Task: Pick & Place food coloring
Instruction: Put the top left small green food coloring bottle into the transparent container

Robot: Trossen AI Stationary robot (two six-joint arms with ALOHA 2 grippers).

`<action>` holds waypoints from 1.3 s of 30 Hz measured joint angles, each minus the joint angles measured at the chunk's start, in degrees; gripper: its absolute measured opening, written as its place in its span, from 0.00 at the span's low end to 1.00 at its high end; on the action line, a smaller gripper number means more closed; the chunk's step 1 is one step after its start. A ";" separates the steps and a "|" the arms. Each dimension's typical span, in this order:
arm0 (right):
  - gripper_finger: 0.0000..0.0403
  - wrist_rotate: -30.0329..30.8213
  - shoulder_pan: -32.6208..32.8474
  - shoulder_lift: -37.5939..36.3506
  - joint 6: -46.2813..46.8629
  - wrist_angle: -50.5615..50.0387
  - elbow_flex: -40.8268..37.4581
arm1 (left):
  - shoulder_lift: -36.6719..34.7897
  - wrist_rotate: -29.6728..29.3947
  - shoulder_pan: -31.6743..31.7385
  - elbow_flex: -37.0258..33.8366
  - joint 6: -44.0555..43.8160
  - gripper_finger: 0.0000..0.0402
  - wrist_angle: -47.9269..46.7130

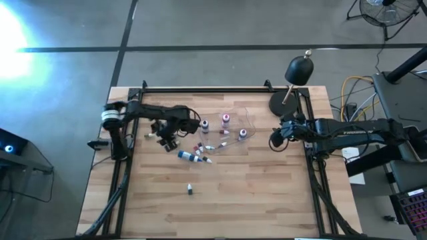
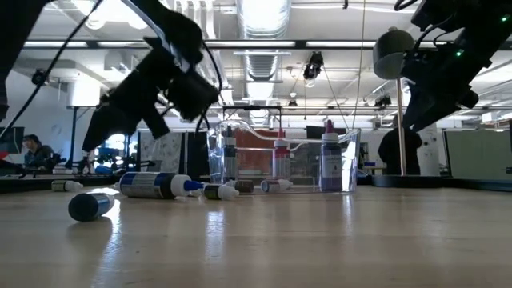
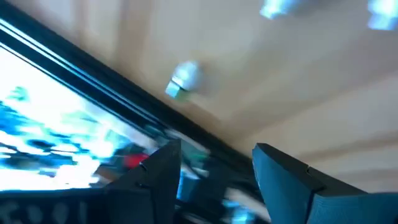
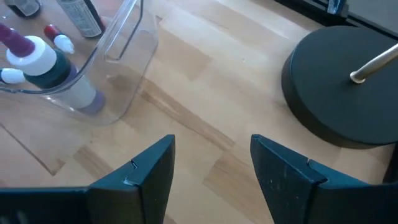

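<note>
Closest to the low camera is one bottle (image 2: 90, 206) lying on its side on the wood surface (image 2: 320, 240), dark end toward the lens. Behind it a bigger blue-labelled bottle (image 2: 152, 185) lies flat too, with a couple of small ones (image 2: 220, 191) beside it. Further back the clear tray (image 2: 348, 164) holds three bottles upright (image 2: 330, 164), white labels, caps of different colours. Left gripper (image 2: 120, 120) hangs above the lying bottles, right gripper (image 2: 424, 100) is up near the lamp (image 2: 394, 56). A person sits in the room at far left.

High view gives the layout you can't get from down low: left gripper (image 1: 168, 138) is just beside the tray (image 1: 248, 117), the loose bottles (image 1: 193, 157) are scattered on the near side of it, and one stray bottle (image 1: 190, 190) sits well apart from the rest. Right gripper (image 1: 275, 140) is between tray and lamp base (image 1: 283, 103).

Left wrist view is blurry, but its fingers (image 3: 155, 180) stand apart with nothing between them, and one small bottle (image 3: 185, 79) shows on the wood.

Right wrist view is sharp: fingers (image 4: 155, 174) spread, empty, over bare wood. It shows a tray corner (image 4: 127, 37) with an upright bottle (image 4: 46, 68), purple tip, white collar, dark neck, plus the round lamp base (image 4: 336, 87).
</note>
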 joint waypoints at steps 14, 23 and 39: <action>0.50 -2.75 0.02 -0.04 0.31 -0.21 0.00 | 4.05 -3.81 10.78 -0.47 21.82 0.43 11.96; 0.50 -2.75 0.02 -0.04 0.42 -0.27 -0.10 | -4.94 0.88 13.00 -9.60 24.95 0.43 14.22; 0.50 -3.17 0.02 0.04 1.52 0.45 -2.69 | -6.90 -1.76 11.36 -18.14 18.31 0.43 22.54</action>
